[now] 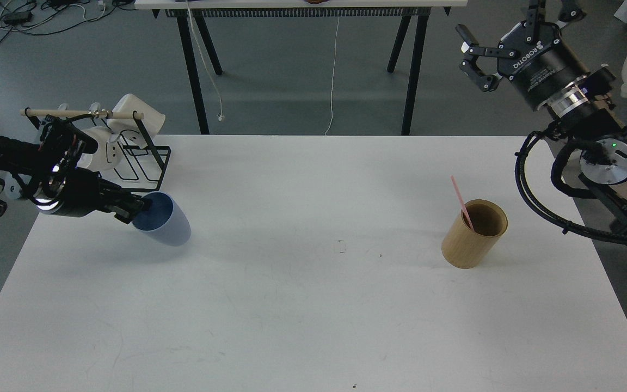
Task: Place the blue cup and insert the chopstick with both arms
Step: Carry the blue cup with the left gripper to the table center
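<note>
At the left of the frame the left gripper (138, 208) pinches the rim of the blue cup (164, 222), which is tilted with its mouth toward the arm and seems to hang just above the white table (302, 305), though its shadow makes contact hard to rule out. The cup looks like light, stiff plastic with smooth, likely slippery walls, so the rim hold, one finger inside and one outside, seems the sensible grip; a squeeze on the tapered side could let it slide out. The chopstick (461, 202) stands at the right of the frame, leaning in the tan bamboo holder (475, 233) with its pink upper part poking out toward the upper left. It appears thin, light and fairly rigid, best taken near that exposed top; its lower part is hidden inside the holder. The right gripper (477, 65), at the upper right, hangs with fingers spread and empty, well apart from the holder. Behind the left arm, a wire rack (147, 158) with white mugs (139, 117) is partly blocked, and the left fingers are dark and hard to separate.
</note>
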You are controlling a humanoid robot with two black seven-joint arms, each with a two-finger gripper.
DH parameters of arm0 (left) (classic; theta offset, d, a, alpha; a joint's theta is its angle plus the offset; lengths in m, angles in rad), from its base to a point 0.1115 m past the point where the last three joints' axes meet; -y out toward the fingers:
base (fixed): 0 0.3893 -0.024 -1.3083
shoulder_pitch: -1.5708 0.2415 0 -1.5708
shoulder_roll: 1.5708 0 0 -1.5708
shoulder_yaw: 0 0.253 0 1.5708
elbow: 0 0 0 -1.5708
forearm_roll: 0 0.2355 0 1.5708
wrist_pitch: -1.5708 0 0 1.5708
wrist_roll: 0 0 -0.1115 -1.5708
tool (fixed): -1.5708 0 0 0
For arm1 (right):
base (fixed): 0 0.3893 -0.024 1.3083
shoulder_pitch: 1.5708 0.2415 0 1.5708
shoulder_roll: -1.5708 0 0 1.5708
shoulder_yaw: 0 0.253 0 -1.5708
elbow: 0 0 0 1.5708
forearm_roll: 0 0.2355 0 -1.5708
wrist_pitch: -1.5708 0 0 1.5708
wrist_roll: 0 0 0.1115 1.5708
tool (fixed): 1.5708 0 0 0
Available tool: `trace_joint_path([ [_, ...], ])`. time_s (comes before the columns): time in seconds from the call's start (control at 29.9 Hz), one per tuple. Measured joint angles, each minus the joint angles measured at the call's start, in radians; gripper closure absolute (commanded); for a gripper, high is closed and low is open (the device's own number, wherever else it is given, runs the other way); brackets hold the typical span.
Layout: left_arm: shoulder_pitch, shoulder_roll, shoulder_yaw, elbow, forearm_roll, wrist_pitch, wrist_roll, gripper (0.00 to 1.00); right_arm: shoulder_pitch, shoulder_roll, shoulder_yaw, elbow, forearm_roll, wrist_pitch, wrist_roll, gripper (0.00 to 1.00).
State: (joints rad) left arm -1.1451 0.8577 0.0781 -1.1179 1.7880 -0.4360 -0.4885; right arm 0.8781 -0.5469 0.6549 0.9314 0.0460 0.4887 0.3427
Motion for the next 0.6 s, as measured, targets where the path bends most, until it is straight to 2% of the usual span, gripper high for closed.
trace_joint_path([
  [0.17, -0.072, -0.148, -0.041, -0.035, -0.011, -0.050, 0.000, 1.00, 0.009, -0.036, 0.005, -0.037, 0.001, 0.000, -0.001, 0.01],
  [0.33, -0.113, -0.371, 0.013, 0.085, -0.001, -0.053, 0.000, 1.00, 0.006, -0.074, 0.007, -0.041, 0.004, 0.000, -0.001, 0.01],
  [0.6, -0.168, -0.621, 0.174, 0.270, 0.006, -0.053, 0.000, 1.00, -0.001, -0.086, 0.007, -0.043, 0.005, 0.000, 0.002, 0.01],
])
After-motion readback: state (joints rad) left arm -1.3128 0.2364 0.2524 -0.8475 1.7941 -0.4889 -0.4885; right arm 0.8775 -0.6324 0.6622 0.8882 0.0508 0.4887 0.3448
